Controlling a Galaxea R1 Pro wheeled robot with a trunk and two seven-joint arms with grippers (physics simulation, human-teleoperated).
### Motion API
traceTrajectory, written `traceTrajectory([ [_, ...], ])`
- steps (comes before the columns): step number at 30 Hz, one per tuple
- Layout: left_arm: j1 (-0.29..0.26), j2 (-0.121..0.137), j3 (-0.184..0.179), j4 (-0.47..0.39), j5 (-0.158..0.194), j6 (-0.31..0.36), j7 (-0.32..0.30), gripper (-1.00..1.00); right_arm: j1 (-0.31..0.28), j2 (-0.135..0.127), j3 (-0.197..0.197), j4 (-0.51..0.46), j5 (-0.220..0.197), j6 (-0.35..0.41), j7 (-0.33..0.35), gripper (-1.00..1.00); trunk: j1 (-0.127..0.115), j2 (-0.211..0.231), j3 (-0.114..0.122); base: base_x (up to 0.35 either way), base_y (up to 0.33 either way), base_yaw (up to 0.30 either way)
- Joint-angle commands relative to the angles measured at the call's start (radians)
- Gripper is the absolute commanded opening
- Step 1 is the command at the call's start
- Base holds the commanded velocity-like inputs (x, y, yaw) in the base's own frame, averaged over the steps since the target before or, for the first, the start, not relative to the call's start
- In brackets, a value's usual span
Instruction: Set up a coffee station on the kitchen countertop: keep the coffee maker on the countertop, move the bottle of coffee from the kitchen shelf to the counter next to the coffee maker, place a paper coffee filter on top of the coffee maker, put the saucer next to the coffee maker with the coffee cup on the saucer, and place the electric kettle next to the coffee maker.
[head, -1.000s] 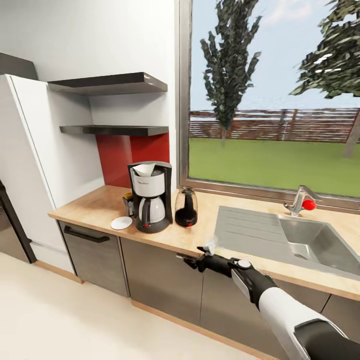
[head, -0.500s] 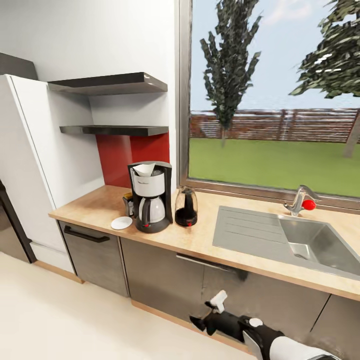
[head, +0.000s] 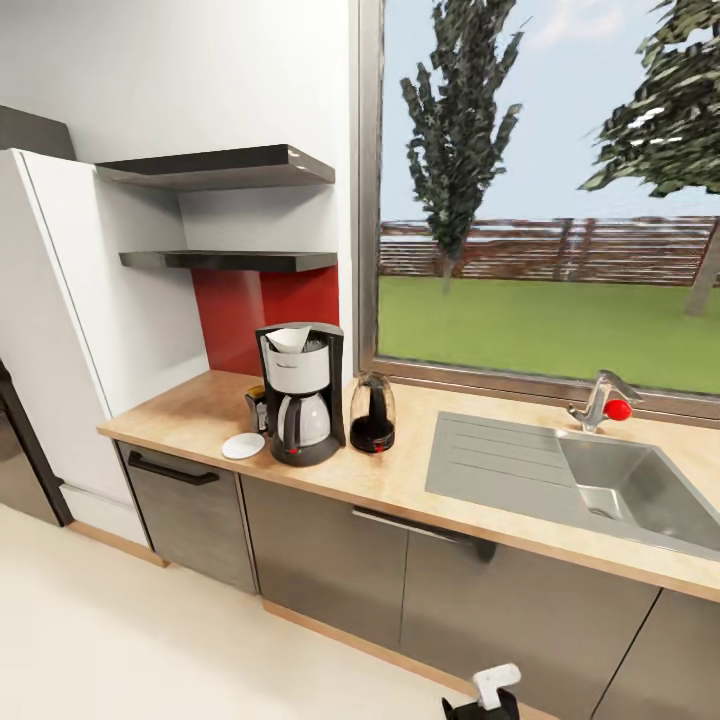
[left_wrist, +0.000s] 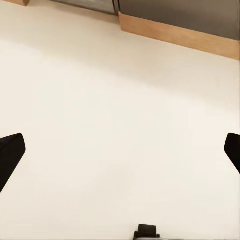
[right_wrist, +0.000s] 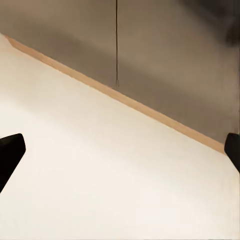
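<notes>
The desk (head: 400, 480) runs under the window, well above and beyond the right hand (head: 485, 697), which hangs low before the cabinets. On it the coffee maker (head: 300, 392) stands upright, front facing the room, filter (head: 288, 338) on top. The kettle (head: 372, 413) stands upright just beside it, the saucer (head: 243, 446) flat on its other side. Both hands are spread wide over the floor (left_wrist: 115, 125).
</notes>
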Motion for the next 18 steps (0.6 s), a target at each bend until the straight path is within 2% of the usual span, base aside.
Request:
traceTrajectory([
  [1, 0.000, -0.001, 0.004, 0.007, -0.011, -0.004, 0.000, 1.00, 0.002, 0.001, 0.006, 0.002, -0.011, 0.010, -0.033, 1.00, 0.000, -0.001, 0.000, 0.000, 0.000, 0.000],
  [3, 0.000, -0.001, 0.003, 0.013, -0.011, -0.003, -0.004, 1.00, 0.004, 0.002, 0.006, 0.003, -0.011, 0.057, -0.068, 1.00, 0.000, -0.001, 0.000, 0.000, 0.000, 0.000],
  [5, 0.000, -0.001, 0.003, 0.017, -0.011, -0.003, -0.006, 1.00, 0.018, 0.001, 0.004, 0.003, -0.014, 0.160, -0.090, 1.00, 0.000, -0.001, 0.000, 0.000, 0.000, 0.000],
  [9, 0.000, -0.003, 0.001, 0.022, -0.011, -0.002, -0.007, 1.00, 0.047, -0.001, 0.004, 0.003, -0.016, 0.311, -0.102, 1.00, 0.000, -0.001, 0.000, 0.000, 0.000, 0.000],
  [12, 0.000, -0.006, -0.001, 0.045, -0.011, -0.002, -0.007, 1.00, 0.084, -0.003, 0.003, 0.003, -0.018, 0.353, -0.105, 1.00, 0.000, -0.001, 0.000, 0.000, 0.000, 0.000],
  [18, 0.000, -0.006, -0.003, 0.108, -0.012, -0.002, -0.007, 1.00, 0.131, -0.012, 0.002, 0.003, -0.019, 0.368, -0.106, 1.00, 0.000, -0.001, 0.000, 0.000, 0.000, 0.000],
])
